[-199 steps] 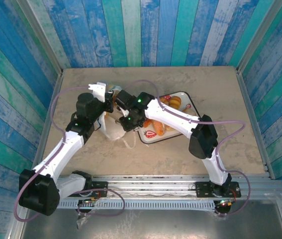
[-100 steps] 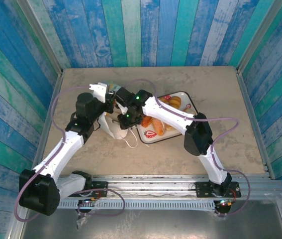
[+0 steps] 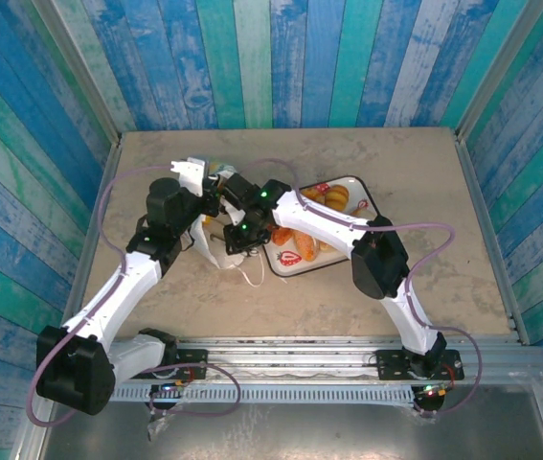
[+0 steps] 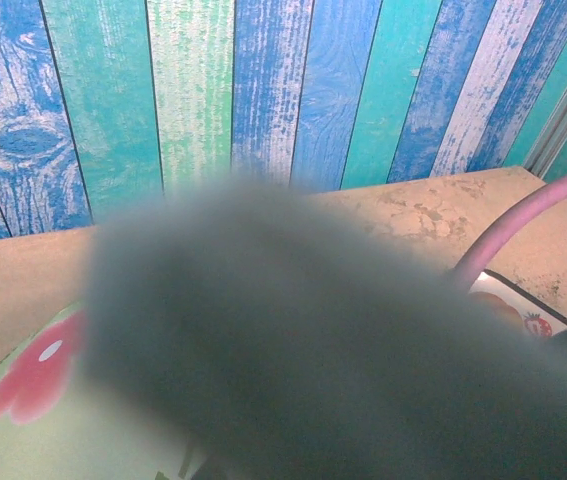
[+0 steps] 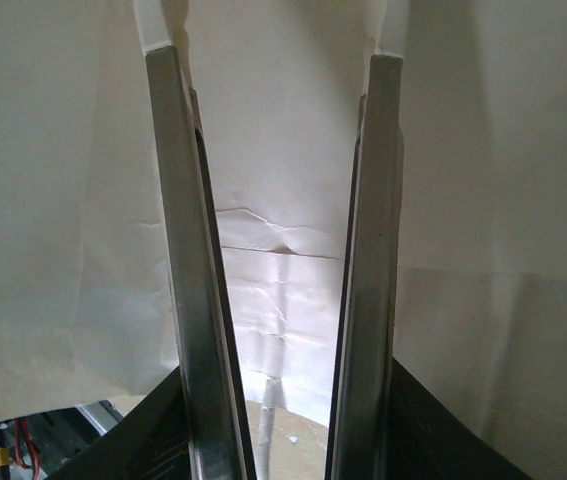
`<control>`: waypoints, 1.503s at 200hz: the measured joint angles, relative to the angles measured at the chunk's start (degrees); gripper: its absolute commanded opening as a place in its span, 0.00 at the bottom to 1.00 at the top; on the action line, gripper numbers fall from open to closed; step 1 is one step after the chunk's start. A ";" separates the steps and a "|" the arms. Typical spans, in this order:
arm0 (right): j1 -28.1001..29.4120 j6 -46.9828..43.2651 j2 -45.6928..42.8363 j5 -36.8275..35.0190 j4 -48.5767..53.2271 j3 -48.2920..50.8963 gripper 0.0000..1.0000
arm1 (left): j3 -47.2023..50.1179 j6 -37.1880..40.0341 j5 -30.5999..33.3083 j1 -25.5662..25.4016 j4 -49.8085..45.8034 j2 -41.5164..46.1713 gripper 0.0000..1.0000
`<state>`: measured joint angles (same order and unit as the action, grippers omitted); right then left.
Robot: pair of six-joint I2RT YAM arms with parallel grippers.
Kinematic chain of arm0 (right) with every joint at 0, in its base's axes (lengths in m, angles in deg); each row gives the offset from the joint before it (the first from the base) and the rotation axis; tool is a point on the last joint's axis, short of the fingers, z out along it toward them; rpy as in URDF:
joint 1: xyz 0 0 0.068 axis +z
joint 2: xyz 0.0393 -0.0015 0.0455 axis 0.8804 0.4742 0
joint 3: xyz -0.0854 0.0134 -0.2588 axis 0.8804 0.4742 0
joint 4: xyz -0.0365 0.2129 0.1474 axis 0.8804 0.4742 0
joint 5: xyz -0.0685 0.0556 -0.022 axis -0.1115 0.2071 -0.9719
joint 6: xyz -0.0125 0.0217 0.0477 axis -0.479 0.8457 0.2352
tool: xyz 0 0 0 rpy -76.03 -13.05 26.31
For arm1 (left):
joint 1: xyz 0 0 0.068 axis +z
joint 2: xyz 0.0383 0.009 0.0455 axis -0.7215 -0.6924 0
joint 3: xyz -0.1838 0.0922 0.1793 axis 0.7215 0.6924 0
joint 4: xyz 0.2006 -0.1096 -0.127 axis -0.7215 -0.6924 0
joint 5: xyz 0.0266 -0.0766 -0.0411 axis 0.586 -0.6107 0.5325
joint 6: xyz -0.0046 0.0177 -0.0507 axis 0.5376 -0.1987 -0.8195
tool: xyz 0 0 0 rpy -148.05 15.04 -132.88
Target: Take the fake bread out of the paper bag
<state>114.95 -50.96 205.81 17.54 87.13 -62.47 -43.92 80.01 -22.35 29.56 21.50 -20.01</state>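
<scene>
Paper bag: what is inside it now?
The right wrist view shows the right gripper against creased white paper of the paper bag, nothing in its jaws. From above, the right arm covers its opening, so contents are hidden.

A robotics lab test cell, dressed as a set rather than a lived-in room. Walls [image 3: 271,57] of weathered blue and teal painted planks close the surface [image 3: 424,182] at 9, 12 and 3 o'clock, with bare metal posts [image 3: 87,86] in the corners. At 6 o'clock an aluminium rail [image 3: 290,356] carries two white-and-black robot arms, the left arm [image 3: 123,278] and right arm [image 3: 391,264], trailing pink cables [image 3: 443,241]. Glossy fake bread [image 3: 336,196] on a strawberry-print tray [image 3: 373,203] reads as a prop.
</scene>
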 measured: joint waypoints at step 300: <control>-2.14 12.07 -2.89 7.45 -18.47 11.10 0.01 | 2.89 -0.63 5.77 -0.26 3.65 0.07 0.00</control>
<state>112.81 -38.90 202.93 25.00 68.66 -51.37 -41.04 79.38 -16.58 29.30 25.15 -19.94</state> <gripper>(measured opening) 0.257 0.045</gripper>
